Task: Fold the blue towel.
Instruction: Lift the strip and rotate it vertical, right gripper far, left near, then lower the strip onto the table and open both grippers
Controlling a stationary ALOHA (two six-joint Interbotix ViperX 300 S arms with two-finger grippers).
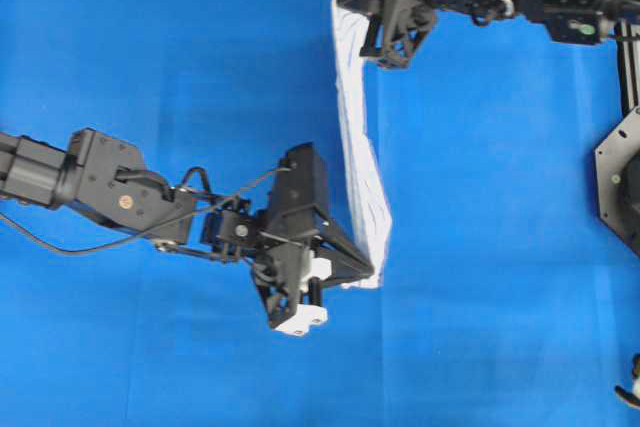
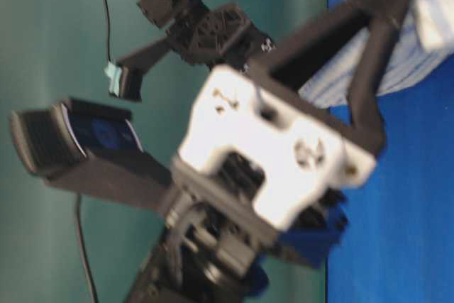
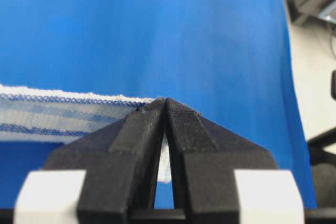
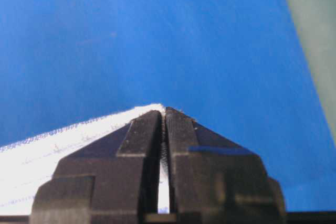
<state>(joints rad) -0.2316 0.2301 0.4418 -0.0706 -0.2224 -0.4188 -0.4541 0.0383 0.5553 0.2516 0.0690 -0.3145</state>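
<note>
Your left gripper [image 1: 372,275] is pinched tight on one corner of the blue towel [image 1: 362,162]. In the left wrist view the two fingers [image 3: 140,129] meet at the tips, and the cloth edge comes out to the left of them, white with thin dark-blue stripes. A sliver of cloth also shows in the narrow slit between the fingers, lower down.

Your right gripper [image 1: 385,59] is clamped the same way on the opposite end. In the right wrist view the jaws are pressed together with white cloth showing in the slit between them, and the towel fans out to the left of the jaws, bright and washed out.

From overhead, the towel runs as a narrow band stretched between the two sets of jaws, top end at your right gripper, bottom end at your left. It looks bunched or doubled along its length; you can't tell how many layers. There is a slight bow to it partway down, bulging toward the right side of that view.

Below and all around is the blue table cover [image 1: 160,47]. Whether the towel's middle touches the cover or hangs above it can't be read from these views.

The table-level view is blurred: the left gripper fills it from close up, with striped cloth at the jaw tips, upper right.

No containers in view.
</note>
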